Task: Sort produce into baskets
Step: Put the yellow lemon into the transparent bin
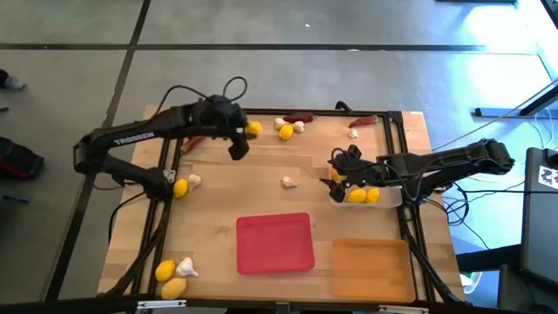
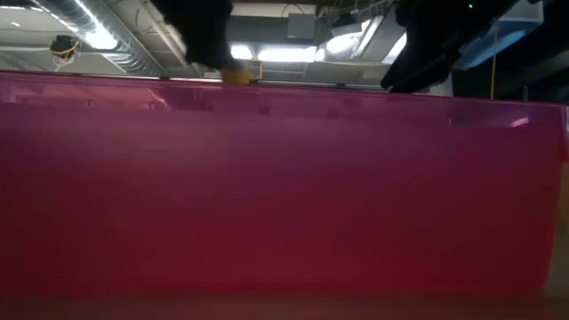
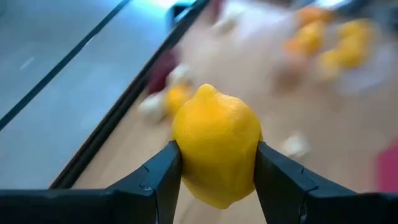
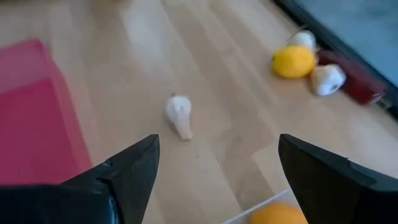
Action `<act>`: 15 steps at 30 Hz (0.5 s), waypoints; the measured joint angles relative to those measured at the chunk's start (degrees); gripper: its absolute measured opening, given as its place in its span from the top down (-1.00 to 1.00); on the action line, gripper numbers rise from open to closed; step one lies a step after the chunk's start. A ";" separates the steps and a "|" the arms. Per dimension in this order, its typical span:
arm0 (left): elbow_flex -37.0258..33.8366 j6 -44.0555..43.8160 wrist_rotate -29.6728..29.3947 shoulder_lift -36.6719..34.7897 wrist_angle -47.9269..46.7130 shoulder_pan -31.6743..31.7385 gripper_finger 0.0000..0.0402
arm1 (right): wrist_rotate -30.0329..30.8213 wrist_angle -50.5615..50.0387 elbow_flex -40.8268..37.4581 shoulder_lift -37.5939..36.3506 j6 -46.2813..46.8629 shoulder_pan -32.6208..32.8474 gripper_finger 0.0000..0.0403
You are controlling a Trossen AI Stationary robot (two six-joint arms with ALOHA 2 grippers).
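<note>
My left gripper (image 1: 247, 135) (image 3: 217, 155) is over the far left part of the table, shut on a yellow lemon (image 3: 216, 146) (image 1: 253, 129). My right gripper (image 1: 335, 177) (image 4: 217, 146) is open and empty at the left end of the clear tray (image 1: 388, 194), which holds lemons (image 1: 357, 196). A garlic bulb (image 4: 179, 115) (image 1: 288, 181) lies on the table ahead of it. The red tray (image 1: 275, 242) and the orange tray (image 1: 370, 266) stand on the near part of the table. In the low view the red tray's wall (image 2: 284, 196) hides almost everything. My left gripper pinches the lemon between its two fingers, one on each side of its middle (image 3: 185, 158). The lemon's pointed end (image 3: 208, 89) points away from the wrist. It hangs clear of the table.
At the far edge lie a lemon (image 1: 285, 132), garlic (image 1: 298, 126), and chilies (image 1: 299, 116) (image 1: 362, 119). A lemon (image 1: 180, 187) with garlic (image 1: 193, 180) lies at the left edge. Lemons (image 1: 165, 270) (image 1: 173, 288) and garlic (image 1: 186, 266) lie at the near left corner.
</note>
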 joint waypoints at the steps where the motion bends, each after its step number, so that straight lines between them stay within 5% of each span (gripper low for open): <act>1: 0.00 0.57 1.38 0.28 1.89 -0.84 0.16 | -0.79 -0.05 0.00 0.34 0.00 0.00 -0.60; 15: -0.09 4.76 4.16 3.57 17.75 -12.03 0.16 | -6.50 13.64 0.00 4.38 -4.32 0.04 -0.60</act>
